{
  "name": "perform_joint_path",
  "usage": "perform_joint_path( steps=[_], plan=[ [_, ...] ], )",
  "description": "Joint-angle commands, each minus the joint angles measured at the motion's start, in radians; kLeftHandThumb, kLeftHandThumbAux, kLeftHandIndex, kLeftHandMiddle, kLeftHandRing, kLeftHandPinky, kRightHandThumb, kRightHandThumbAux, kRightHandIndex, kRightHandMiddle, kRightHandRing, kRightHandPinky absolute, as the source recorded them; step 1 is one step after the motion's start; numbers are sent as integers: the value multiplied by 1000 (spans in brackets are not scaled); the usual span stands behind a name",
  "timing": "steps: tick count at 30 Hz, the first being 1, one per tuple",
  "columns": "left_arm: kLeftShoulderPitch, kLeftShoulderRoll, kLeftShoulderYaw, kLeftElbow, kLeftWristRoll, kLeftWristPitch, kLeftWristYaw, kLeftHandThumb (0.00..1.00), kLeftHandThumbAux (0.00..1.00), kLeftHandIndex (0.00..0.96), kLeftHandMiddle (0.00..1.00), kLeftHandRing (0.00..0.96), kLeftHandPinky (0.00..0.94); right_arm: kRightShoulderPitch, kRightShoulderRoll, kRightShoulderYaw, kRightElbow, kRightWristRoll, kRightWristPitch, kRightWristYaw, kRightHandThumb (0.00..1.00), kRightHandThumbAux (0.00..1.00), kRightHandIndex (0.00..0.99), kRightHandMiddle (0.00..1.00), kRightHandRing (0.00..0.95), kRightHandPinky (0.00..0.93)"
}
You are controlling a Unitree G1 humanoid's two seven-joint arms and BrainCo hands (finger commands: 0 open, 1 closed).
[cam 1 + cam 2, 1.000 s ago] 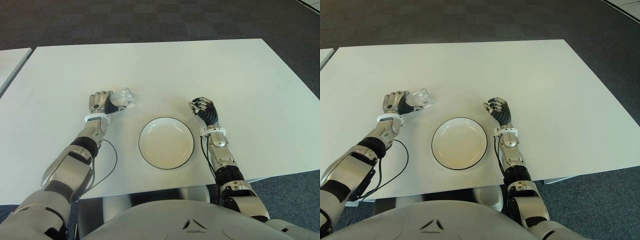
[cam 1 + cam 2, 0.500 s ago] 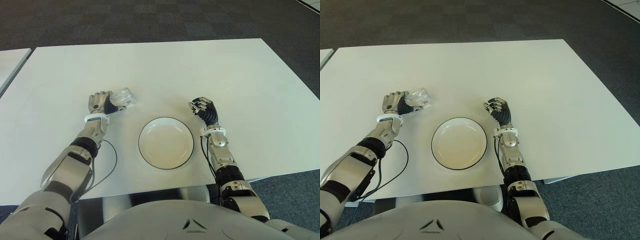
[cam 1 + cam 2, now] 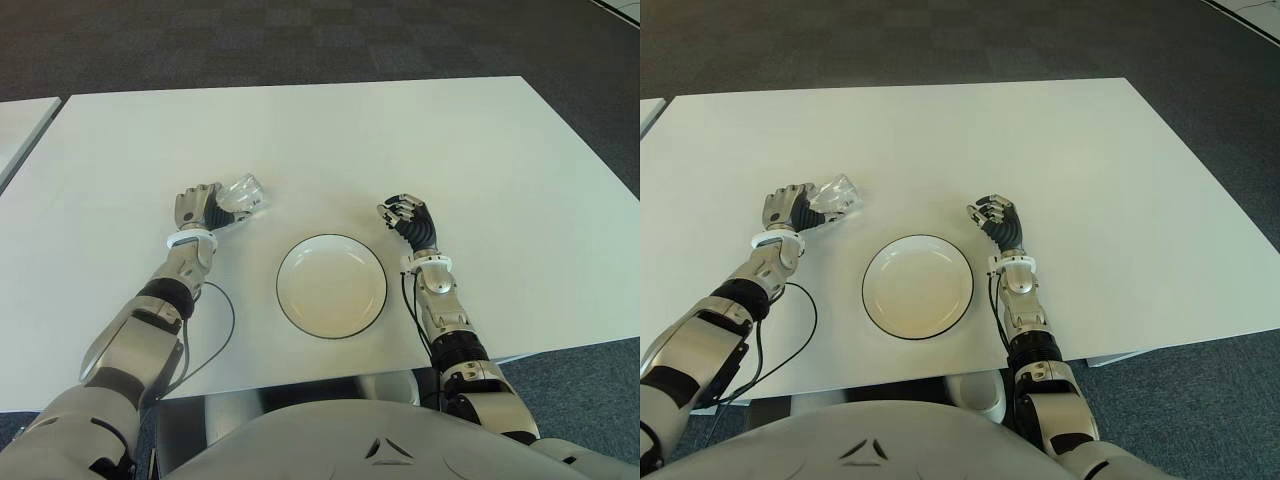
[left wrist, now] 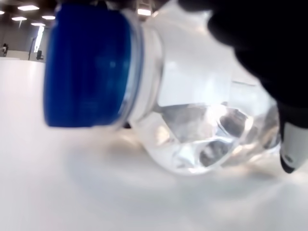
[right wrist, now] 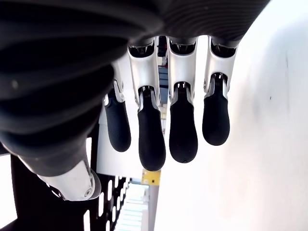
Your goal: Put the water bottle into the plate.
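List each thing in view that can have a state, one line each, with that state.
water bottle: lying on its side on the table, blue cap on, gripped by the left hand.
plate: empty, flat on the table between the two hands.
left hand: fingers curled around the bottle, left of the plate.
right hand: fingers loosely curled, holding nothing, right of the plate.
table: white, bearing the bottle and plate.

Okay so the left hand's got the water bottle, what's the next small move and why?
Probably lift the water bottle a little off the table. The left hand is closed on it, yet the wrist view shows it lying low against the surface, and the plate sits empty to its right. The right hand stays beside the plate.
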State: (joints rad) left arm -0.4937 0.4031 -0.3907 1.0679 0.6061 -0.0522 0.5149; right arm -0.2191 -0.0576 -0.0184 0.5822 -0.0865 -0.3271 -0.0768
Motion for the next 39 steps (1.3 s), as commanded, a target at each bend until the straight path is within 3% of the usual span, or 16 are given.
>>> perform_joint_path(
  steps=[1, 11, 21, 24, 39],
  plan=[
    [67, -13, 1, 9, -18, -1, -58, 850, 668, 399, 544, 856, 826, 6, 1, -1, 7, 4, 7, 3, 710, 728, 435, 631, 648, 642],
    [103, 29, 55, -112, -55, -45, -70, 850, 668, 397, 538, 848, 808, 6, 4, -4, 4, 8, 11, 5, 710, 727, 435, 625, 645, 654],
    [235, 65, 146, -543, -88, 26, -182, 852, 668, 397, 539, 855, 811, 5, -1, -1, 6, 3, 3, 7, 710, 727, 435, 623, 643, 644],
    [283, 61, 173, -671, -101, 7, -190, 852, 669, 396, 538, 856, 803, 5, -1, 1, 5, 4, 6, 10, 710, 727, 435, 623, 643, 644],
    [433, 22, 224, -1094, -79, -1, -237, 851, 670, 394, 533, 860, 810, 5, -1, 0, 0, 3, 15, 9, 710, 728, 435, 629, 643, 619]
  ],
)
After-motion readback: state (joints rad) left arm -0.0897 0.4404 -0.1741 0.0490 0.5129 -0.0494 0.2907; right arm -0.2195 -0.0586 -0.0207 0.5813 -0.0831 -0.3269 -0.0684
